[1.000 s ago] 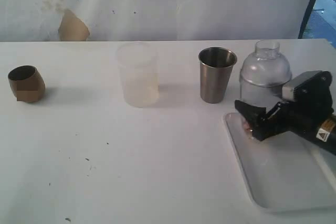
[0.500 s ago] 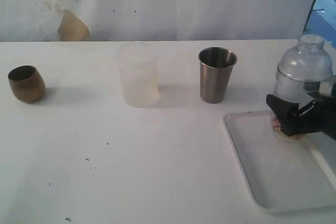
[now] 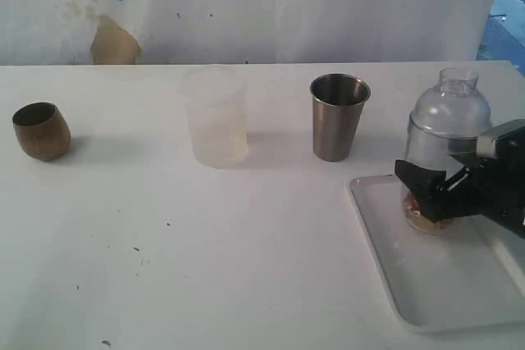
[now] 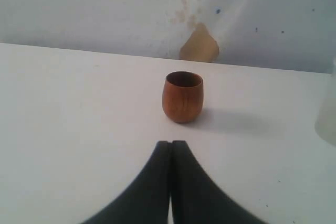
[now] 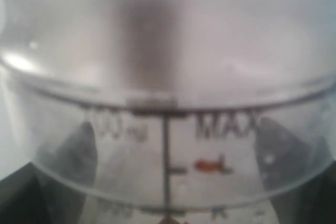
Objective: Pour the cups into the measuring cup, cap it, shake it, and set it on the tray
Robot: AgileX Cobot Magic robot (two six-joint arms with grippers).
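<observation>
The clear measuring cup (image 3: 447,133), topped by a domed clear cap, stands upright over the white tray (image 3: 385,260). My right gripper (image 3: 426,194) is shut on its lower part. Whether its base touches the tray I cannot tell. In the right wrist view the measuring cup (image 5: 168,77) fills the frame, with its black marks between my right gripper (image 5: 168,156) and a dark finger (image 5: 73,153) on each side. The steel tumbler (image 3: 338,116) stands left of the tray. The brown cup (image 3: 41,130) sits far left. My left gripper (image 4: 171,144) is shut and empty, short of the brown cup (image 4: 182,97).
A frosted white plastic cup (image 3: 216,116) stands at mid-table between the brown cup and the tumbler; its edge shows in the left wrist view (image 4: 328,114). A white wall with a tan patch (image 3: 113,43) backs the table.
The right gripper swung the capped measuring cup right and up, then back left and lower over the tray. The other cups and the left gripper have not moved.
</observation>
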